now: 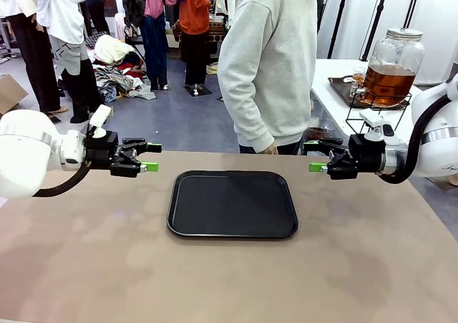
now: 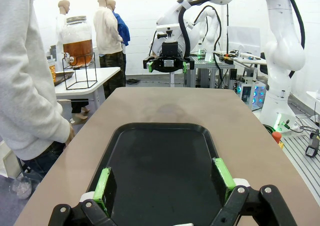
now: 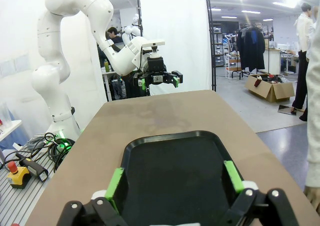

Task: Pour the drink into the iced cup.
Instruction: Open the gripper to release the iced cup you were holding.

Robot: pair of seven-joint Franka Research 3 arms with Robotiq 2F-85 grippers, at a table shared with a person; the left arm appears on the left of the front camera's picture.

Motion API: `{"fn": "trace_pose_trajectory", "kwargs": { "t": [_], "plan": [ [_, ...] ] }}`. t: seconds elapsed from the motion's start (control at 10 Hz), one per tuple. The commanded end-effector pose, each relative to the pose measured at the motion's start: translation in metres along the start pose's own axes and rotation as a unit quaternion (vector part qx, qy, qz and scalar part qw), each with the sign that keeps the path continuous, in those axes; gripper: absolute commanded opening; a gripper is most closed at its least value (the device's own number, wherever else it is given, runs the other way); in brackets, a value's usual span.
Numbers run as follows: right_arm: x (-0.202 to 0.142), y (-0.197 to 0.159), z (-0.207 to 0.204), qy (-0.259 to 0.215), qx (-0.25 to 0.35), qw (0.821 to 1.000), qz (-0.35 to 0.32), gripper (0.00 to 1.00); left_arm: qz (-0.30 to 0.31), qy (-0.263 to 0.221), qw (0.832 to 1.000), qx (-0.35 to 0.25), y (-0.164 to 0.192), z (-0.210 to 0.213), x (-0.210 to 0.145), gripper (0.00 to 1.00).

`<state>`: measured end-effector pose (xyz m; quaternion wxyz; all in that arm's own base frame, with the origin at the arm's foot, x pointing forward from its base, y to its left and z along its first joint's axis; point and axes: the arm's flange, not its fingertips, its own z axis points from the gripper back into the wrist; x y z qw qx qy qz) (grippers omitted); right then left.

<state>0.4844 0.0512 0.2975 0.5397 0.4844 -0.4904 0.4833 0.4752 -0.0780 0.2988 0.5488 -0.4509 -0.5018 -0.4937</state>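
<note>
The drink is amber liquid in a large clear jar with a metal lid. The jar sits on a black wire stand on a white side table beyond the far right corner, and it appears again in the left wrist view. The iced cup is out of view. My left gripper hovers open left of the black tray, fingers pointing right. My right gripper hovers open right of the tray, pointing left. Both are empty. The tray lies between the open fingers of each in the wrist views: left gripper, right gripper.
A person in a grey sweatshirt stands at the far edge, one hand near the tabletop. A small glass stands beside the jar; its contents are too small to tell. The tan table spreads wide around the tray.
</note>
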Motion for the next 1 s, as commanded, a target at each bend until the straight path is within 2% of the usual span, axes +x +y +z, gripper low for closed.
{"fn": "trace_pose_trajectory", "kwargs": {
  "t": [0.0,0.9],
  "plan": [
    [0.0020,-0.0004,0.0003,0.003,-0.002,1.000,0.003,1.00,0.001,0.000,1.000,0.001,-0.0003,-0.0007,0.0020,1.00],
    [0.0020,-0.0004,0.0003,0.003,-0.002,1.000,0.003,1.00,0.001,0.000,1.000,0.001,-0.0003,-0.0007,0.0020,1.00]
  ]
}}
